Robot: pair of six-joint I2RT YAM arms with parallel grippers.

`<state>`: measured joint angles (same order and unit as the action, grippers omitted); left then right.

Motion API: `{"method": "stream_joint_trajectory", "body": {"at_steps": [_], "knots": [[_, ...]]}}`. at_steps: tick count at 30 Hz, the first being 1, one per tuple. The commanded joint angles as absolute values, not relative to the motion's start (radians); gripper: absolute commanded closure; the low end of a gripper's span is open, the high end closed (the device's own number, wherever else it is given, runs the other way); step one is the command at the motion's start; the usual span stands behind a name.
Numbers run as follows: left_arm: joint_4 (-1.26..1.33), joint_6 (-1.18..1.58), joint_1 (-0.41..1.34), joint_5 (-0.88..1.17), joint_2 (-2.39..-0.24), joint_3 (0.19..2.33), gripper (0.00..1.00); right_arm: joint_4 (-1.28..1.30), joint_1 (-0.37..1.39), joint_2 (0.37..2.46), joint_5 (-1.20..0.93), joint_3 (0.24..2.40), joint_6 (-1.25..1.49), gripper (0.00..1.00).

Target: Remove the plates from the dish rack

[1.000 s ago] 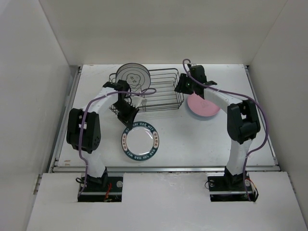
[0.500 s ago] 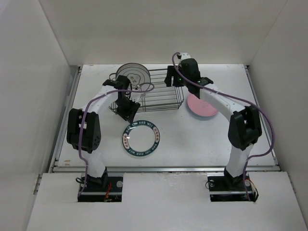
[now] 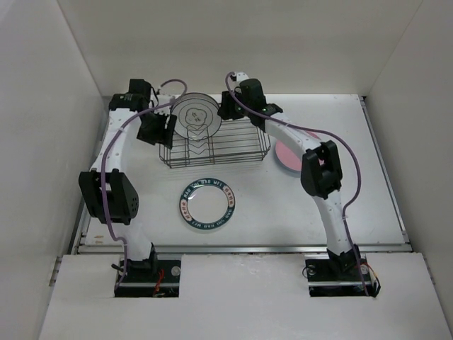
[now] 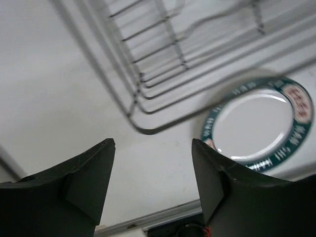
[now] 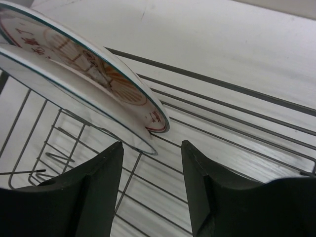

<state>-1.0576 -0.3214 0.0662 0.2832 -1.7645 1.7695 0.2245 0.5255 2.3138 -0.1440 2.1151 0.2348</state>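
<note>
The dish rack [image 3: 233, 145] stands at the back middle of the table. A white plate [image 3: 195, 117] with a thin dark rim and centre mark stands upright in its left end. In the right wrist view that plate [image 5: 106, 74] leans against a second white plate [image 5: 59, 81]. My right gripper [image 3: 230, 108] [image 5: 152, 145] is open just right of them, and the lower plate's edge reaches the gap between its tips. The blue-rimmed plate [image 3: 207, 204] [image 4: 256, 123] lies flat in front of the rack. The left gripper [image 3: 156, 129] [image 4: 153, 143] is open and empty beside the rack's left end [image 4: 158, 59].
A pink plate [image 3: 283, 156] lies flat to the right of the rack, partly under my right arm. White walls close in the table on the left, back and right. The table's near metal edge [image 4: 148, 219] shows under the left fingers.
The left gripper opened, left the blue-rimmed plate on the table and swung back-left beside the rack. The right arm moved left from the rack's right end to the standing plates.
</note>
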Motion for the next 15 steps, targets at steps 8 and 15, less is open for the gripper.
{"method": "stream_joint_trajectory", "body": {"at_steps": [8,15], "knots": [[-0.968,-0.101,-0.006,-0.074,-2.009,1.850,0.48,0.181,0.558,2.427,-0.154,2.258,0.291,0.54],[-0.939,-0.092,-0.006,-0.043,-2.071,1.850,0.82,0.117,0.558,2.396,-0.210,2.218,0.301,1.00]]}}
